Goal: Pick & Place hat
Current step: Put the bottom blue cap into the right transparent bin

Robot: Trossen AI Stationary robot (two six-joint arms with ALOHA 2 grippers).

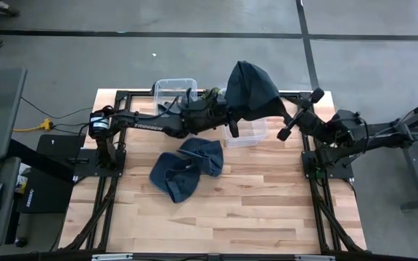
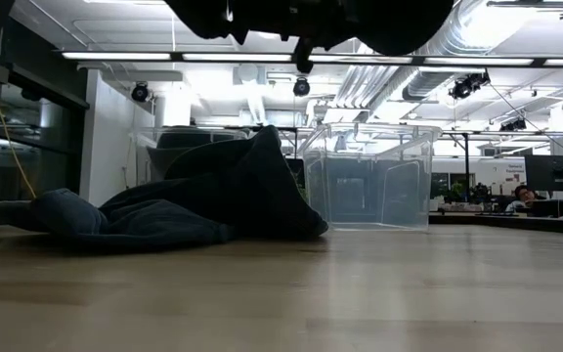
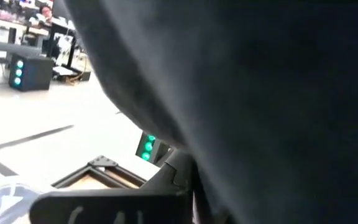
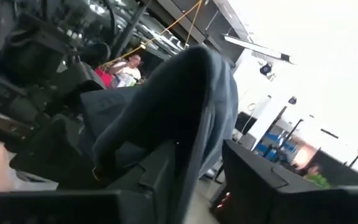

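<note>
Left tool point(image 1: 227, 109) clamped on raised hat point(image 1: 251, 90) upper centre, right tool point(image 1: 300, 114) part-open beside it (handover?); placing left, other hats point(image 1: 187, 168) on desk point(image 1: 252, 210).

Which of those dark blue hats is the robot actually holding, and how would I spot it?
Start at the wooden table and look to its far edge, where two clear plastic bins sit. The held hat hangs above the right-hand bin, pinched by the left gripper. Unlike the other hats, which lie crumpled flat mid-table, it is lifted and puffed up.
</note>
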